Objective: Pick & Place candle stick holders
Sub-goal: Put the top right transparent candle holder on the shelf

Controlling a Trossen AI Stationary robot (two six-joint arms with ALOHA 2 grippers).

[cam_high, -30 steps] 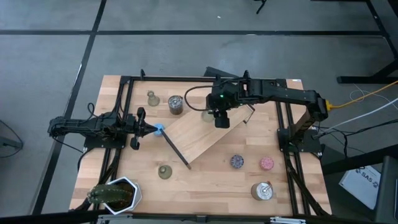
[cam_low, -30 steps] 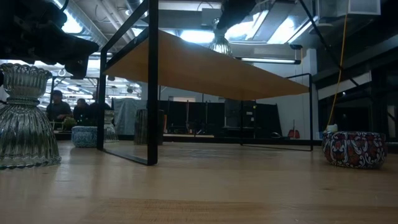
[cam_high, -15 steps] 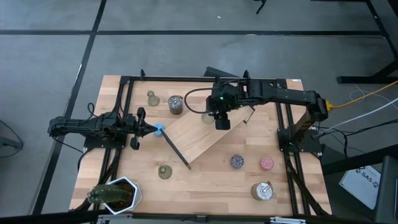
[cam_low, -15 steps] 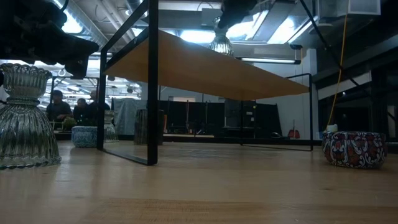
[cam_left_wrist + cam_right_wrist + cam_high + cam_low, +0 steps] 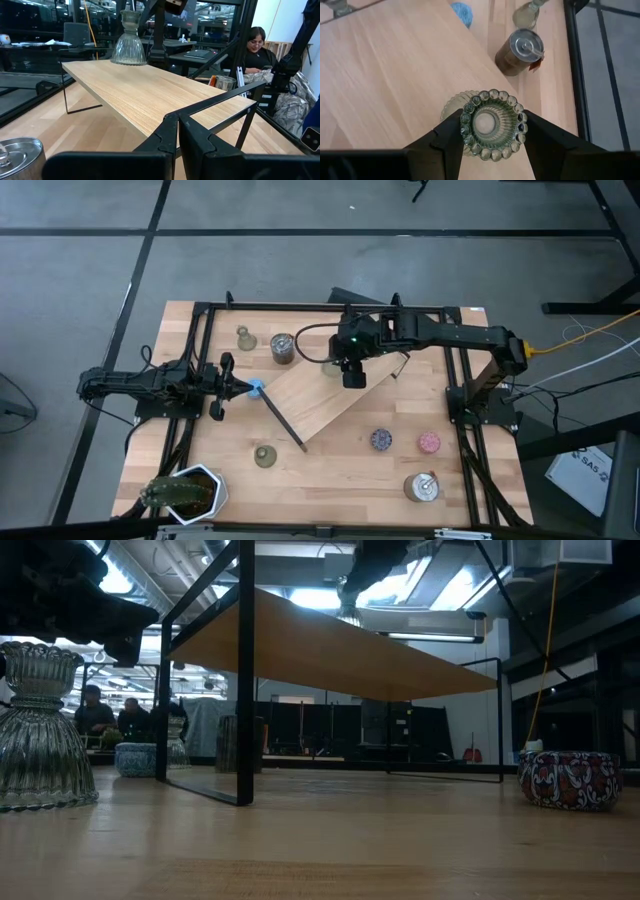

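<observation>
Table: a wooden table point(image 5: 340, 470) with a raised wooden shelf point(image 5: 320, 402) in the middle.
Room: a person point(image 5: 256, 50) sits past the shelf.
Right gripper point(image 5: 492, 131): its fingers grip a ribbed candle stick holder point(image 5: 494, 123) over the shelf's far edge.
Left gripper point(image 5: 248, 388): closed tight on nothing, beside the shelf's left corner.
Other holders: one point(image 5: 245, 337) behind the shelf, one point(image 5: 264, 455) in front.
Hard to see: in the low view the held holder is mostly hidden.
Change: the held holder has stayed at about the same height above the shelf.
</observation>
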